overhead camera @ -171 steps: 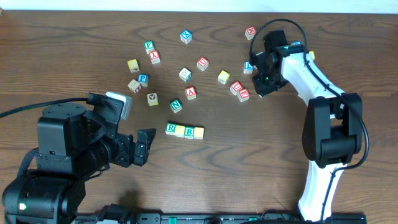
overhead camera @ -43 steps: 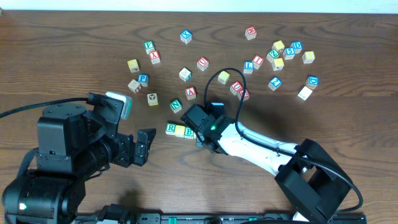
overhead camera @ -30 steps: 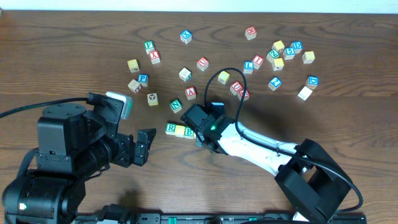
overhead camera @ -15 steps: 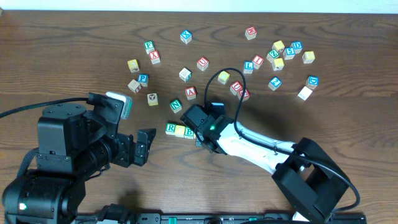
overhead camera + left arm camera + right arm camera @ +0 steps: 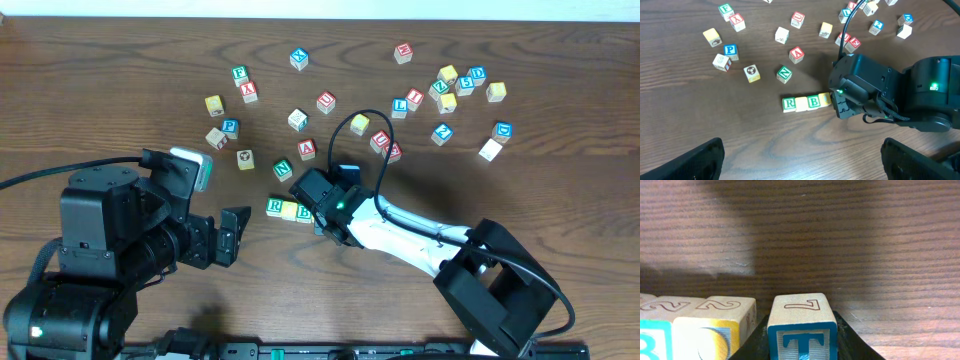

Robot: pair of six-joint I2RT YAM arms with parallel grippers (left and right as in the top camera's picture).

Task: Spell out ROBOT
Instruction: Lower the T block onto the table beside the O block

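Observation:
On the table lies a row of cubes: green R [image 5: 789, 104], a yellow one [image 5: 801, 103], green B [image 5: 813, 101] and another yellow one [image 5: 824, 99]. My right gripper [image 5: 322, 216] sits low at the row's right end. In the right wrist view the right gripper [image 5: 802, 342] is shut on the blue T cube [image 5: 801, 311]. The T cube stands just right of the last yellow cube [image 5: 715, 330], a narrow gap between them. My left gripper [image 5: 802, 167] hangs open and empty over bare wood in front of the row, also visible from overhead [image 5: 228, 236].
The green N cube [image 5: 283, 170] and red A cube [image 5: 307, 150] lie just behind the row. Several more letter cubes are scattered across the back, with a cluster at the back right [image 5: 450, 85]. The right arm's cable [image 5: 352, 128] loops above the row.
Over several seconds the right arm came from the back right to the row's right end with the T cube. In the last second it has hardly moved. The left arm is still.

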